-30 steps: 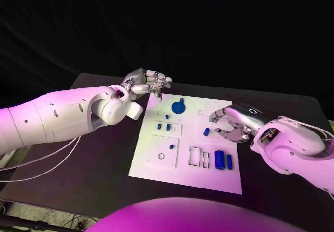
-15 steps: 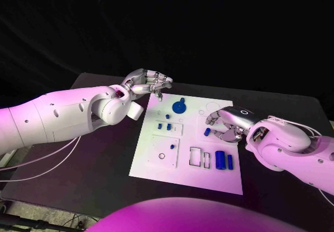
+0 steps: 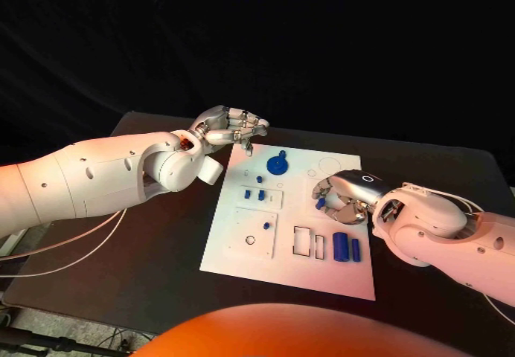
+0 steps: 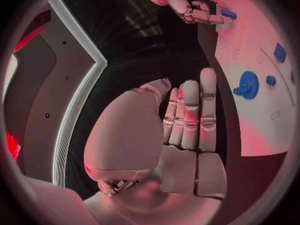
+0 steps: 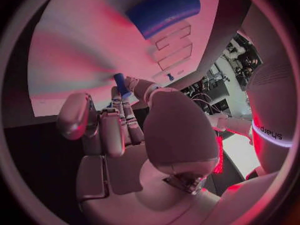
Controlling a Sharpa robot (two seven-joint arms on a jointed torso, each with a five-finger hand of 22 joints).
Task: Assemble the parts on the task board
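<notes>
My right hand (image 3: 345, 199) was down over the board (image 3: 242, 256), on the side nearest that arm, with its fingers closed around a small blue peg (image 5: 120, 84). From the right wrist camera the peg stuck out past the fingertips, pinched between thumb and fingers; from the head camera I could just see it (image 3: 320, 201) at the hand's inner edge. Just beside that hand, toward my body, two blue cylinders (image 3: 344, 246) lay side by side on the board, and next to them were two empty rectangular slots (image 3: 307, 241).

My left hand (image 3: 228, 126) hung above the table (image 3: 161, 268) just off the board's far corner, fingers fairly straight and holding nothing. In the left wrist camera the fingers (image 4: 190, 112) lay together, extended away from the palm. Near that hand, on the board, sat a blue gear (image 3: 277, 163). Between the two hands a few smaller blue pieces (image 3: 253, 194) stood in the board, and one more (image 3: 267, 224) stood further toward me.
</notes>
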